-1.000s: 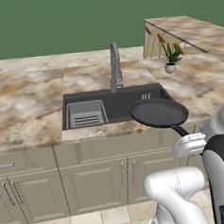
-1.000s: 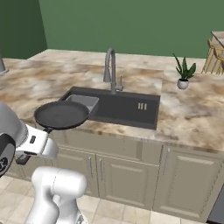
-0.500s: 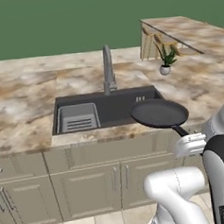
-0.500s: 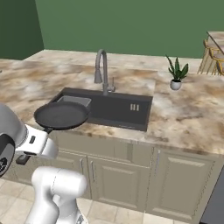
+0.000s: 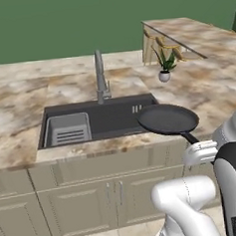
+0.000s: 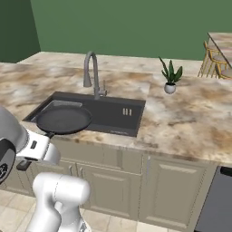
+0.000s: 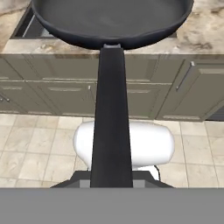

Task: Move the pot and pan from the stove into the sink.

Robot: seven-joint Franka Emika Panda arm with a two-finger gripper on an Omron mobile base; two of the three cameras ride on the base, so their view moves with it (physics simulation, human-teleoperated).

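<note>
The black pan (image 5: 167, 119) hangs level above the counter's front edge, by the dark grey sink (image 5: 115, 117). My gripper (image 5: 195, 143) is shut on the end of its long dark handle (image 7: 111, 122). In the right base view the pan (image 6: 63, 119) overlaps the near left part of the sink (image 6: 113, 113). In the hand view the pan (image 7: 111, 17) fills the top, with my gripper (image 7: 111, 183) at the bottom edge around the handle. The pot is out of view.
A grey slotted rack (image 5: 68, 129) sits in the sink's left part, behind it a tall faucet (image 5: 101, 78). A small potted plant (image 6: 170, 77) stands on the marble counter (image 6: 190, 118). A dark grey appliance (image 6: 222, 199) shows at the lower right; I cannot tell if it is the stove.
The whole picture has shifted: the base has driven right along the counter, so sink and faucet slid left in both base views. The pan stays held in the same place before the robot.
</note>
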